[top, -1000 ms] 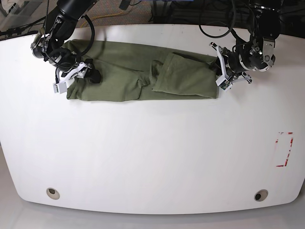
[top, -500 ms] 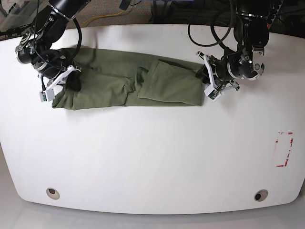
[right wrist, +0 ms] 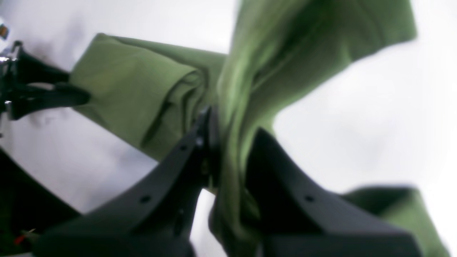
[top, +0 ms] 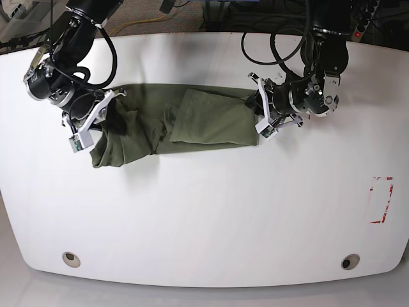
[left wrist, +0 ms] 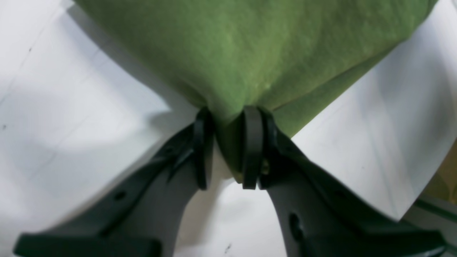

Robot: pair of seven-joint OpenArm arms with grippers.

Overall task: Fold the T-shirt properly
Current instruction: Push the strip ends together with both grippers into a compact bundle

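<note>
White laminate tabletop (top: pixel 204 211), glossy, wide, rounded at the near corners, filling most of the base view. Two round metal grommets set into the near edge, one at near left (top: pixel 71 259), one at near right (top: pixel 349 261). Red-and-white tape rectangle (top: pixel 381 200) stuck flat near the right edge, well apart from everything else. Beyond the far edge, brownish carpet (top: pixel 144 13) with black cables (top: pixel 211 13) and a yellow cord trailing across it. Olive-green T-shirt (top: pixel 185 121) stretched in a band across the far half of the table, left to right, bunched and drooping at its left end, folded layers overlapping toward the right. Right gripper (right wrist: pixel 228 150) at the scene's left end, pressed tight on a gathered ridge of cloth that rises between the dark fingers (right wrist: pixel 192 142); view blurred there. Left gripper (left wrist: pixel 228 142) at the scene's right end, pinching a corner of the same cloth, fabric fanning away from the black pads (left wrist: pixel 252 142) over bare white surface. Small scuffs and faint lines visible on the table in the left wrist view.
</note>
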